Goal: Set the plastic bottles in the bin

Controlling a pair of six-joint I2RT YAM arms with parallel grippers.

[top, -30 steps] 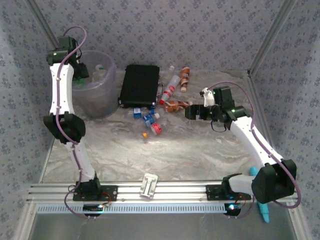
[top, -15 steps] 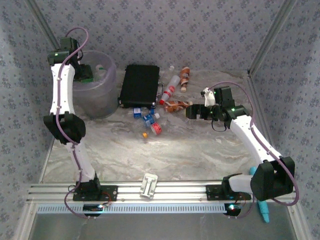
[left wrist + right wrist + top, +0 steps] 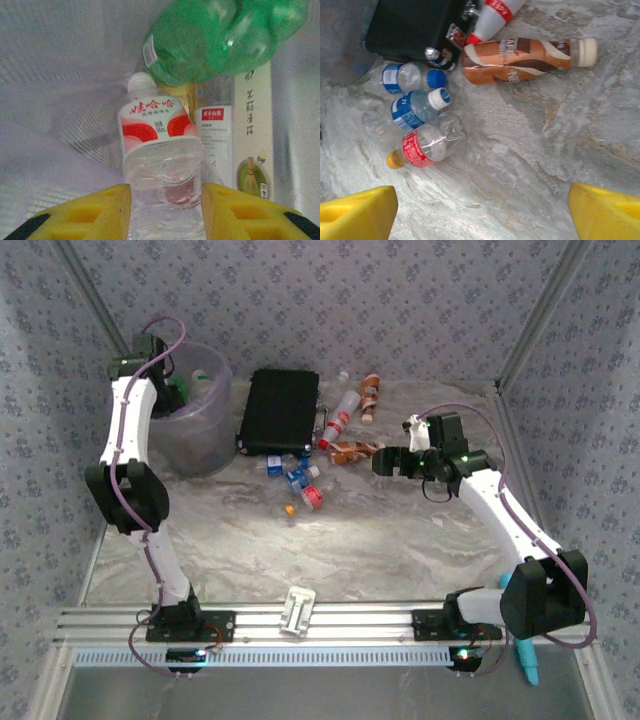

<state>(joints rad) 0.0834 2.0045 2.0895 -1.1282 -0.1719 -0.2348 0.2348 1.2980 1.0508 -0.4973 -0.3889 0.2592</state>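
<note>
Running partway through, by the look of it. Seeing a green bottle (image 3: 215, 40) and at least one tall labelled one already inside the bin (image 3: 205, 435). Clamping the red-label bottle (image 3: 157, 135) by its base between the left gripper (image 3: 166, 195) pads, cap pointing down into the bin. Reading that as a real grip, with both pads touching the bottle. Not yet dropping it.

Counting roughly seven left on the table (image 3: 420, 540): brown bottle (image 3: 520, 57), blue-label bottles (image 3: 410, 80), orange-cap bottle (image 3: 425, 145), white bottle (image 3: 492, 12) lying against the black case (image 3: 280, 410), plus another brown one near the far wall. Not trusting the exact count, with small ones tucked at the case edge.

Hovering the right gripper (image 3: 482, 200) over the table with fingers wide apart, holding nothing, just near-side of the brown bottle.

Watching the bin wall sitting close around the left fingers, so probably lifting straight up before swinging out. Noting the case edge crowding the blue-label bottles. Having plenty of open table on the near side of the cluster for approaching.
</note>
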